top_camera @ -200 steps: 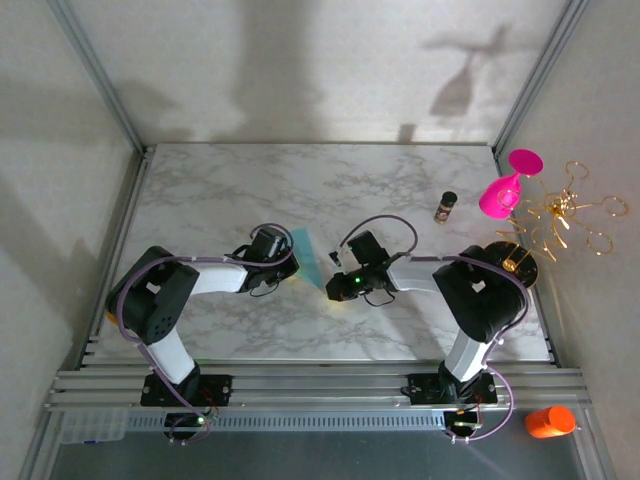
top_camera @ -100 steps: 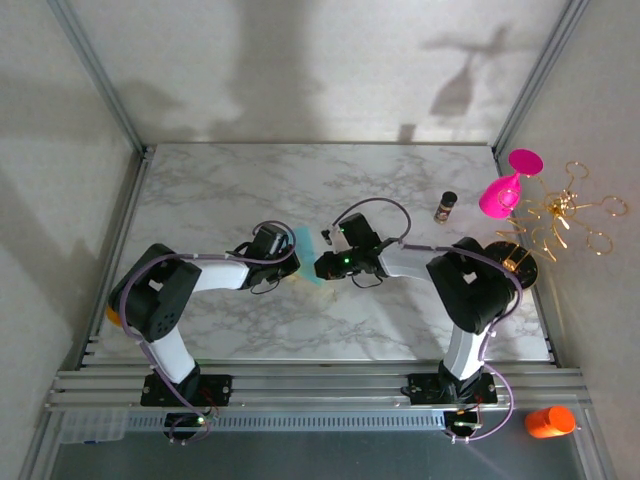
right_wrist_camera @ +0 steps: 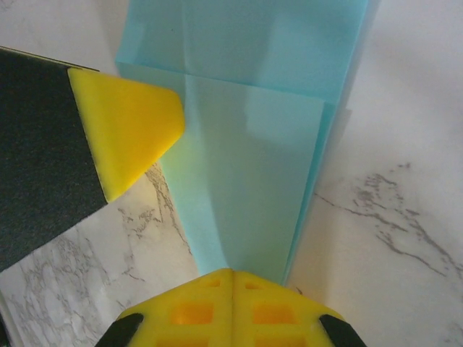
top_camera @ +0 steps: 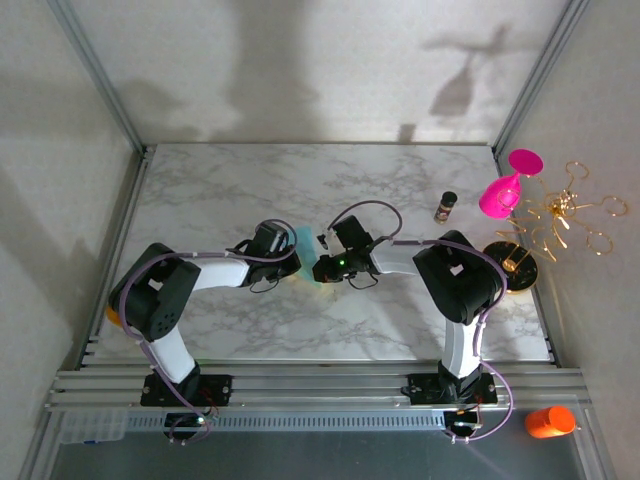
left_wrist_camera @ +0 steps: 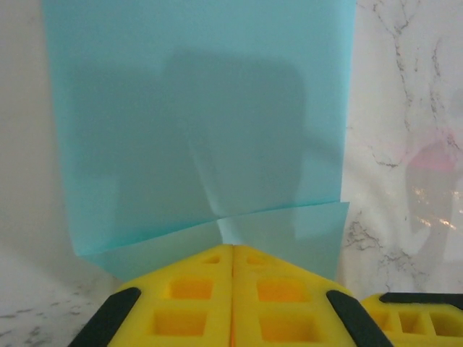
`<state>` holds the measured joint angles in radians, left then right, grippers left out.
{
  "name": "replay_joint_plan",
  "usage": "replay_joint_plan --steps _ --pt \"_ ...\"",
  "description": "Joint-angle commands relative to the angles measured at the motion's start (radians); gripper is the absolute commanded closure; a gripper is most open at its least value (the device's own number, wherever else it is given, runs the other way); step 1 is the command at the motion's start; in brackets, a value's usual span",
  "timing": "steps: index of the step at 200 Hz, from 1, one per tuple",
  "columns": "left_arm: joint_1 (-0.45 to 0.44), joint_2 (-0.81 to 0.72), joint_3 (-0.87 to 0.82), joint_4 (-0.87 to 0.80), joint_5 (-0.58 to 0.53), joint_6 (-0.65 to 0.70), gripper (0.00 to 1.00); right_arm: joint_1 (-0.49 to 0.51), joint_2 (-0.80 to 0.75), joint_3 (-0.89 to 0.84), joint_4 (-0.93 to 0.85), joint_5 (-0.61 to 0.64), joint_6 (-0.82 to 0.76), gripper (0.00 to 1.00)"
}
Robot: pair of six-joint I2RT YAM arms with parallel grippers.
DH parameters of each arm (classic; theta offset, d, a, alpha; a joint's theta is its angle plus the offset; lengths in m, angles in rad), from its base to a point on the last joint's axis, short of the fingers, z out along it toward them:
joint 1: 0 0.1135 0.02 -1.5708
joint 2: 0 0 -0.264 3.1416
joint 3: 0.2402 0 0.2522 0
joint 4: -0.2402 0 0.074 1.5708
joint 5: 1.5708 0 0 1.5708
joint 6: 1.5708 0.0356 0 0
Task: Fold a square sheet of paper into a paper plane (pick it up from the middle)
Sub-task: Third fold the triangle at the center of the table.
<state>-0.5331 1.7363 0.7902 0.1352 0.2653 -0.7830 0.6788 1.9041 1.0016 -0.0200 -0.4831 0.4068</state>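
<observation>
- Top external: the teal square sheet of paper (top_camera: 298, 243) sits near the middle of the marble table (top_camera: 400, 190), mostly hidden under the two wrists that meet there; the left gripper (top_camera: 285, 250) comes in from the table's left half and the right gripper (top_camera: 322, 268) from its right half
- Left wrist: the left gripper (left_wrist_camera: 231, 253) has its yellow fingers pressed together, pinching the near edge of the square sheet of paper (left_wrist_camera: 202, 116), which is folded over above the table's marble (left_wrist_camera: 405, 87)
- Right wrist: the right gripper (right_wrist_camera: 231, 278) is clamped on the narrow end of the square sheet of paper (right_wrist_camera: 246, 181), layers doubled, over the table (right_wrist_camera: 391, 202); the left gripper's fingertip (right_wrist_camera: 126, 134) touches the paper's edge
</observation>
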Motion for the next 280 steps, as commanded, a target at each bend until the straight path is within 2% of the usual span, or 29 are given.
replay_joint_plan --steps 1,51,110,164,227,280 --pt "-0.005 -0.058 0.004 0.003 0.05 0.006 0.89 0.011 0.042 0.003 -0.109 0.081 -0.028 0.95" --pt "-0.031 -0.085 -0.064 0.104 0.084 -0.022 0.86 0.041 0.056 0.024 -0.16 0.174 -0.031 0.95" --pt "-0.035 -0.016 -0.054 0.073 0.067 -0.008 0.9 0.057 0.072 0.042 -0.195 0.224 -0.035 0.96" --pt "-0.023 0.009 -0.024 -0.029 -0.033 0.003 0.91 0.062 0.075 0.042 -0.244 0.298 -0.04 0.97" --pt "0.108 -0.006 -0.059 -0.085 -0.033 0.066 0.9 0.061 0.083 0.027 -0.282 0.357 -0.051 0.98" --pt "0.209 -0.04 -0.038 -0.18 -0.065 0.132 0.9 0.061 0.076 0.029 -0.271 0.336 -0.051 0.98"
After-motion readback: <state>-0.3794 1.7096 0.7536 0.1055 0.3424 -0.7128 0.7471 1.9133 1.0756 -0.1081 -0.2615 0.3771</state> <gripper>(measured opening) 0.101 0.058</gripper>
